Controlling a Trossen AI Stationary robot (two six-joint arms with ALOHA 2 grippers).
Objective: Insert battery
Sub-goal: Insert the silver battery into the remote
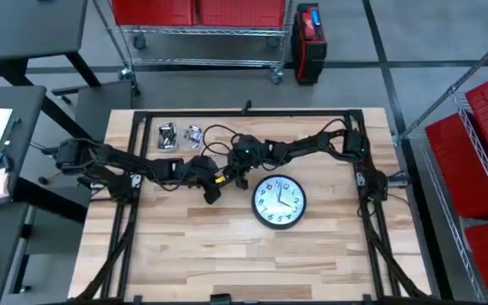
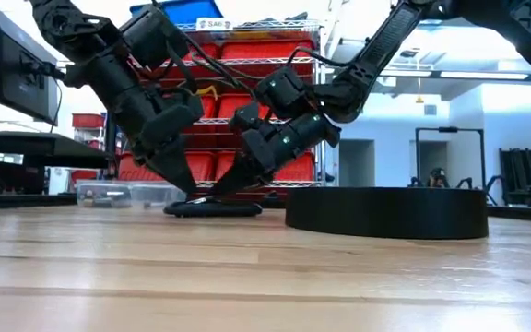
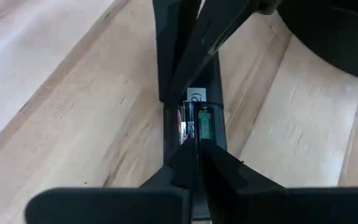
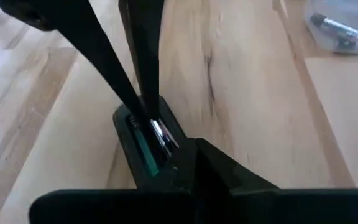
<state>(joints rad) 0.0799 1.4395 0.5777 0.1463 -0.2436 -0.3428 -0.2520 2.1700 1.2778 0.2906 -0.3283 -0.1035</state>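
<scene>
A black remote [image 2: 212, 208] lies flat on the table with its battery compartment [image 3: 194, 121] open; a green and a silver battery [image 3: 205, 122] lie inside it. Both grippers meet over this compartment. My left gripper [image 3: 195, 152] comes from the table's left, slanting down, fingers shut, with its tips at the compartment's near end. My right gripper [image 4: 182, 163] comes from the right, also slanting down and shut, with its tips [image 3: 188, 87] at the other end. In the high view the arms hide most of the remote [image 1: 213, 191]. My left gripper's shut fingertips [image 3: 191, 146] are at the end of the silver battery in the compartment, slanting down from the table's left. The remote stays flat on the table. My right gripper's shut fingertips [image 4: 188, 155] sit at the battery's metal end [image 4: 163, 134], slanting down from the right; whether they press the battery or the compartment's rim, I cannot tell.
A round black wall clock [image 1: 279, 202] lies face up just right of the remote. Two clear boxes with batteries [image 1: 169, 135] [image 1: 194, 134] stand at the far left of the table. The near half of the wooden table is bare.
</scene>
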